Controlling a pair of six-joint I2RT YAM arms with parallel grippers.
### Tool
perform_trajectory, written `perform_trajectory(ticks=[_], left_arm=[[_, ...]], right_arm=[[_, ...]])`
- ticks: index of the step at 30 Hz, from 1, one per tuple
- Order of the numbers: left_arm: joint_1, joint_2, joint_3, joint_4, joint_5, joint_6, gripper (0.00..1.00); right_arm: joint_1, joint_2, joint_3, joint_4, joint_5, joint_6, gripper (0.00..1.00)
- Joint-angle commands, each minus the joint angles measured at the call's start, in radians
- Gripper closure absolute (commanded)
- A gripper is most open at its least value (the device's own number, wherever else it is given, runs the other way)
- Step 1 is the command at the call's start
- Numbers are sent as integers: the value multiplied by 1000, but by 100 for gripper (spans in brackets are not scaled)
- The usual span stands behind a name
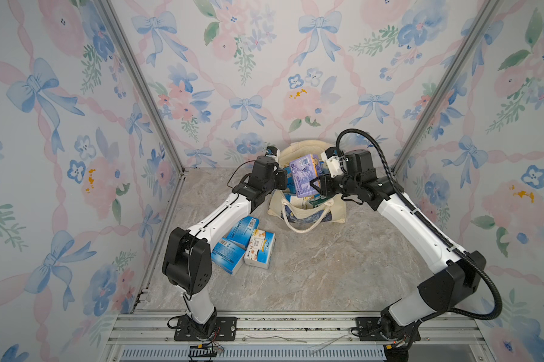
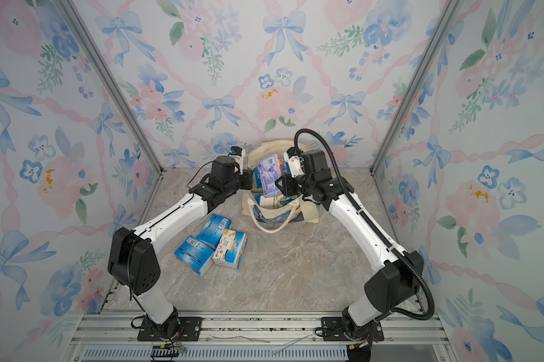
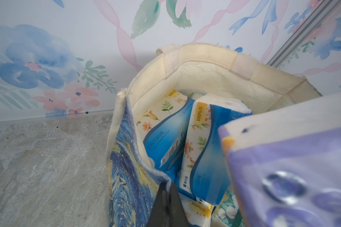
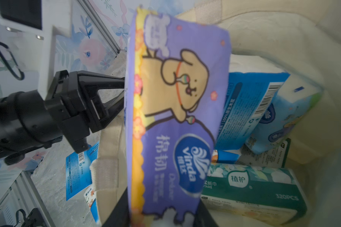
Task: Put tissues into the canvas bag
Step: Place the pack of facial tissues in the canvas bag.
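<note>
The cream canvas bag [image 1: 308,216] [image 2: 277,216] stands open by the back wall. My left gripper [image 3: 166,183] [image 1: 284,183] is shut on the bag's left rim and pinches the printed cloth. My right gripper [image 4: 161,216] [image 1: 315,185] is shut on a lilac tissue pack [image 4: 175,118] [image 1: 305,175] [image 2: 272,175] with a cartoon dog, held tilted over the bag's mouth. Inside the bag lie several tissues: blue-and-white packs [image 3: 165,141] [image 4: 244,110] and a green-white pack [image 4: 254,186]. Three more packs [image 1: 242,228] [image 1: 228,255] [image 1: 259,249] lie on the table near the left arm.
The bag's rope handle [image 1: 302,224] droops over its front onto the marble table [image 1: 327,272]. Flowered walls and metal corner posts [image 1: 145,91] close in the back and sides. A metal rail [image 1: 264,326] runs along the front, carrying both arm bases.
</note>
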Motion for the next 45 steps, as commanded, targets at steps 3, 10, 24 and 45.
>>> perform_trajectory(ticks=[3,10,24,45], left_arm=[[-5,-21,-3,11,6,-11,100],[-3,-25,-5,12,4,-3,100],[12,-61,-21,12,-4,9,100],[21,-109,-33,-9,-5,22,65]], right_arm=[[37,91,95,-30,31,-24,59],[33,181,148,-70,24,-12,51],[-47,-112,24,-3,80,-23,22],[65,-429,-464,61,-147,112,20]])
